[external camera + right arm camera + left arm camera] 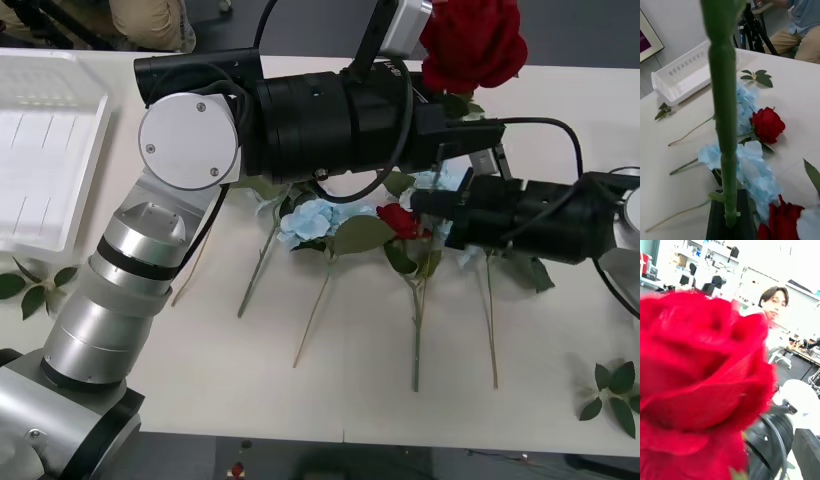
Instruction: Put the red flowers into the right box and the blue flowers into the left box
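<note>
High over the table's far right, a red flower (pixel 470 45) is held up by my right gripper, with my left gripper open around its stem just below the head. The head (pixel 700 382) looms close in the left wrist view. My right gripper (pixel 432 200) sits right under it, and its black fingers (pixel 720 225) are together at the lower end of that green stem (pixel 724 112). Blue flowers (pixel 312 220) and another red flower (pixel 402 220) lie in a row mid-table. The left box (pixel 50 150) stands at the far left. A pale rim of the right box (pixel 633 208) shows at the right edge.
Loose leaf sprigs lie at the front left (pixel 30 290) and front right (pixel 612 392). Long stems (pixel 320 310) fan toward the table's front edge. My left arm (pixel 300 125) stretches across above the flowers. The right wrist view has the left box (pixel 681 80) beyond the row.
</note>
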